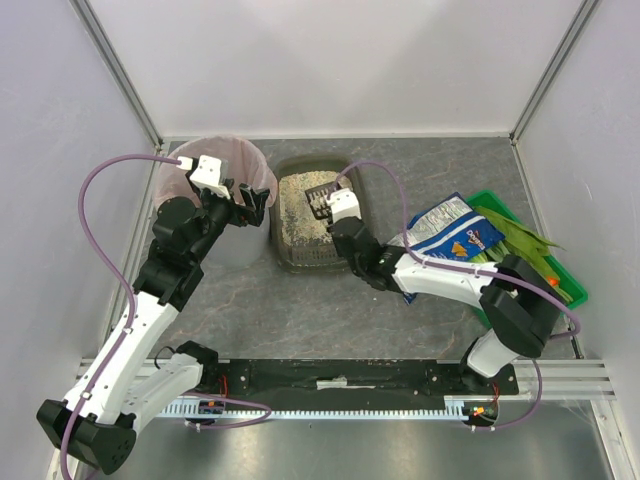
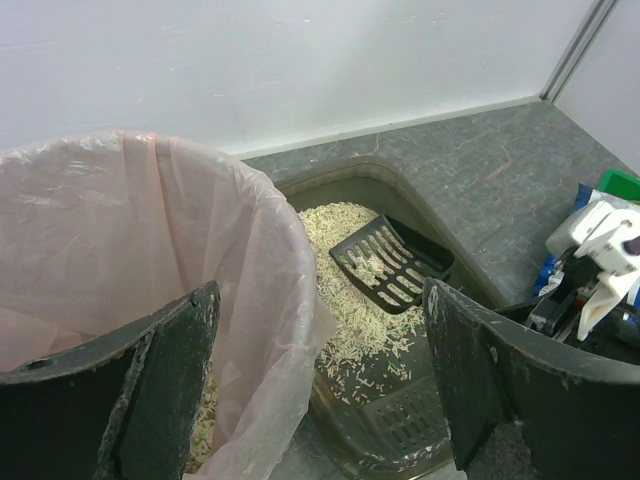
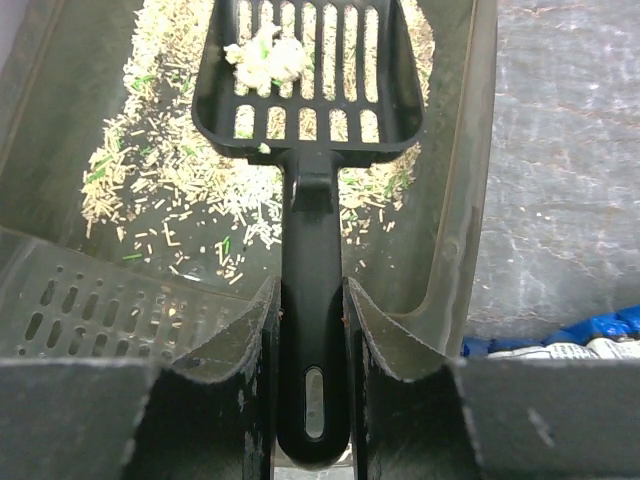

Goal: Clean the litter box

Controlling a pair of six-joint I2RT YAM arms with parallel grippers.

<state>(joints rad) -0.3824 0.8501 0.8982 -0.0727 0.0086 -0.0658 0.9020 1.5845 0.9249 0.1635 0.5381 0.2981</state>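
The litter box (image 1: 310, 264) is a dark tray with pale granules, at the back centre of the table; its rim also shows in the left wrist view (image 2: 455, 255) and its wall in the right wrist view (image 3: 462, 180). My right gripper (image 1: 330, 210) (image 3: 308, 290) is shut on the handle of a black slotted scoop (image 1: 320, 197) (image 2: 390, 262) (image 3: 310, 70). The scoop is held over the granules with a whitish clump (image 3: 265, 58) on it. My left gripper (image 1: 250, 203) (image 2: 320, 310) is open and empty, between the pink-lined bin (image 1: 215, 165) (image 2: 120, 230) and the box.
A green crate (image 1: 565, 285) with vegetables and a blue chip bag (image 1: 450, 235) sit to the right of the box, under my right arm. Walls close in the back and both sides. The bin holds some granules at its bottom.
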